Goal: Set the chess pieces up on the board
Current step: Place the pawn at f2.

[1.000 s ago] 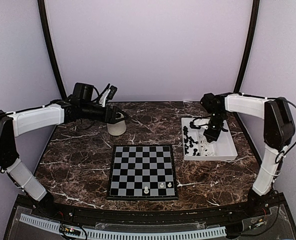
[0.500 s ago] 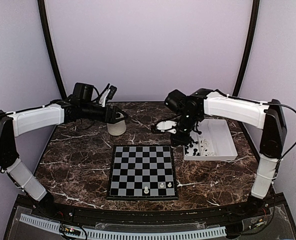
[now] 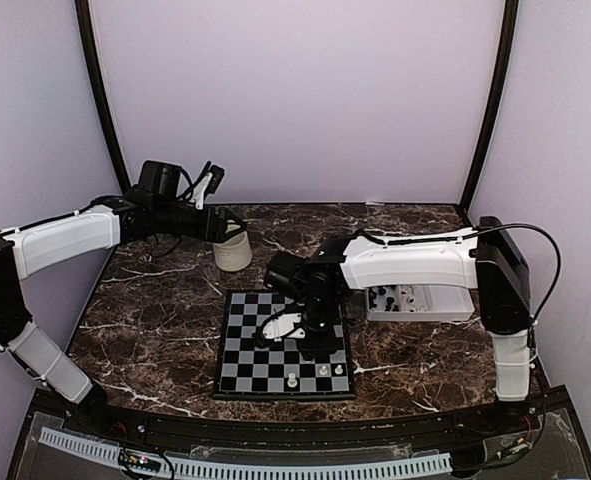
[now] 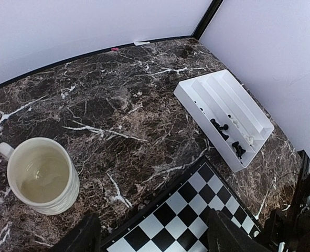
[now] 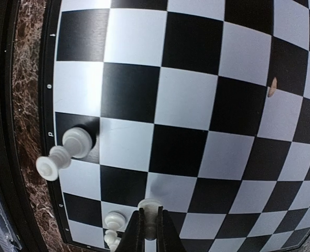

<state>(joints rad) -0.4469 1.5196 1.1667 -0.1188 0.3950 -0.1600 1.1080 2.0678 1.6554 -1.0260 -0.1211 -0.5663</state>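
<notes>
From above: right gripper out over the board, low above its right half, arm stretched in from the right edge of the tabletop. Board flat at the near middle of the tabletop. Three white chessmen upright close to the board's near edge. White tray by the right edge, partly hidden behind the arm. Left gripper held high over the far left corner, just above a pale mug.

Left wrist view: looking down past the left gripper, fingers spread wide, nothing between them. Mug upright on the marble, handle pointing away from the board. A corner of the board at the bottom. Tray well beyond, a few black chessmen lying in its compartments toward one end.

Right wrist view: right gripper pinched almost closed on a white chessman, only its top showing between the tips, over a square near the board's lettered edge. The three other white chessmen standing close by along that same edge, one right beside the fingers.
</notes>
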